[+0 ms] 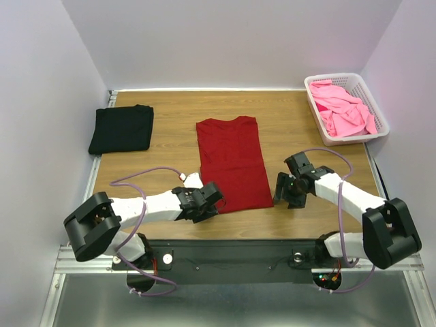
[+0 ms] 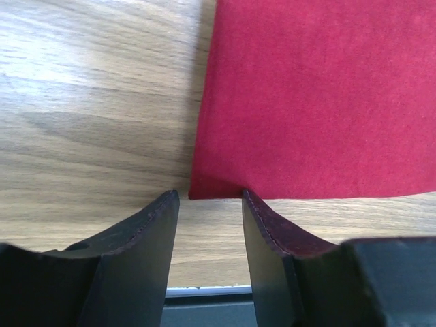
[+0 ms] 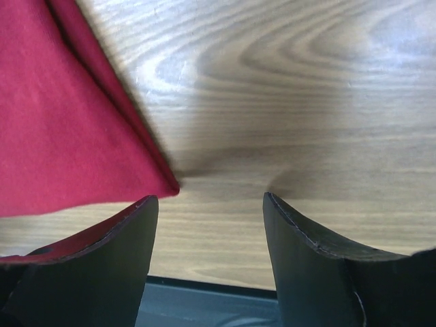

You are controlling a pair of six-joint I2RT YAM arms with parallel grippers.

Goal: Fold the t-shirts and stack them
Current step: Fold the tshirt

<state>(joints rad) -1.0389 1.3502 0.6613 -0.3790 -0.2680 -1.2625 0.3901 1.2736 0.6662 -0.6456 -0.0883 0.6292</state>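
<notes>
A dark red t-shirt (image 1: 233,161) lies flat mid-table, folded into a long strip with its collar at the far end. My left gripper (image 1: 210,202) stands open at its near left corner (image 2: 204,187), which lies just ahead of the gap between the fingers. My right gripper (image 1: 281,196) is open beside the near right corner (image 3: 167,184), its jaws apart over bare wood. A black t-shirt (image 1: 121,128) lies folded at the far left. Pink t-shirts (image 1: 340,109) are heaped in the basket.
A white lattice basket (image 1: 376,109) stands at the far right corner of the wooden table (image 1: 170,112). The table's near edge and a metal rail (image 2: 204,291) run just behind both grippers. White walls close in the back and sides.
</notes>
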